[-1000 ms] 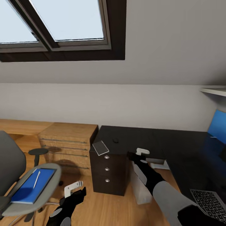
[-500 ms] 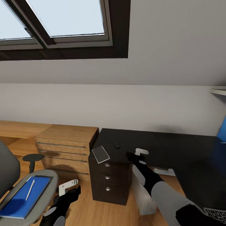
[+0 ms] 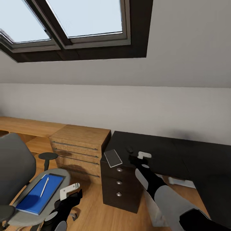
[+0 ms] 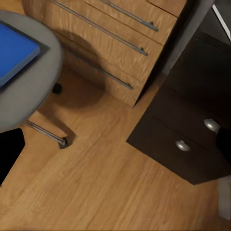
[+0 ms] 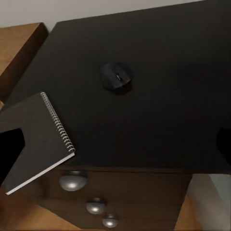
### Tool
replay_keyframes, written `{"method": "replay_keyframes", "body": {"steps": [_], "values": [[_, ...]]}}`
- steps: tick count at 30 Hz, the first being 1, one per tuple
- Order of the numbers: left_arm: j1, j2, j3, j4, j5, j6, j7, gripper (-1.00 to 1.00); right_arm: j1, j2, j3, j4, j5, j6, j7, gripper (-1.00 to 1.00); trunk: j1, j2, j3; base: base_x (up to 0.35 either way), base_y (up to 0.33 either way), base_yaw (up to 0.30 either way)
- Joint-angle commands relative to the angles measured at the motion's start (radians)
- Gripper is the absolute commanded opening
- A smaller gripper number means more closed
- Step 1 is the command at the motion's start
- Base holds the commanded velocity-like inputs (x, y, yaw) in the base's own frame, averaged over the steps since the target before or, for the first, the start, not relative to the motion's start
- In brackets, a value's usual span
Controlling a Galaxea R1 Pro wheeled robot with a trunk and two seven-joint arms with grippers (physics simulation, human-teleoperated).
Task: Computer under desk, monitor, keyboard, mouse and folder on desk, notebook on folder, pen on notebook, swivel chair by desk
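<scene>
Facing the desk (image 3: 179, 154) as landmark: black top with a 3-drawer pedestal (image 3: 120, 183) under its end, round silver knobs down the drawer fronts. On the top above the pedestal lies the notebook (image 3: 113, 158), spiral-bound and dark grey, 1 corner overhanging the front edge. Mouse (image 3: 130, 149) sits near it, further in on the top, apart from it. Light-wood drawer chest (image 3: 78, 149) with bar handles stands just beside the pedestal, on the side away from the rest of the desk. Swivel chair (image 3: 14, 166) stands out on the wood floor beyond the chest, well apart from the desk; its seat holds the folder (image 3: 38, 194), with the pen (image 3: 44, 186) lying on top of it. Left gripper (image 3: 71, 190) hovers beside the chair seat; right gripper (image 3: 142, 156) hovers at the desk's front edge by the pedestal. Finger spacing on both: cannot tell. 2 dark-framed skylights (image 3: 83, 22) sit in the sloped ceiling above.
</scene>
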Motion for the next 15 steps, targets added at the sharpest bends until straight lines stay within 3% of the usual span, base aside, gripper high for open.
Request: {"method": "replay_keyframes", "body": {"steps": [1,6,10,15], "values": [[-0.001,0.001,-0.002,0.0,0.006,0.002,0.009,1.0,0.0,-0.001,0.008,-0.001,-0.008,0.0,-0.008,1.0,0.001,-0.001,-0.002,0.284,0.0,0.226],[-0.001,0.001,-0.003,0.001,0.006,0.002,0.009,1.0,0.006,-0.004,0.01,0.001,0.0,-0.001,-0.004,1.0,0.001,-0.001,-0.003,0.31,0.0,0.072],[-0.001,0.0,-0.003,0.001,0.006,0.002,0.009,1.0,0.008,-0.005,0.016,0.002,0.046,-0.001,-0.004,1.0,0.001,-0.001,-0.003,0.321,0.0,0.007],[-0.001,0.0,-0.003,0.001,0.006,0.002,0.009,1.0,0.008,-0.006,0.018,0.006,0.064,-0.001,-0.002,1.0,0.001,-0.001,-0.003,0.321,0.0,0.001]]}}
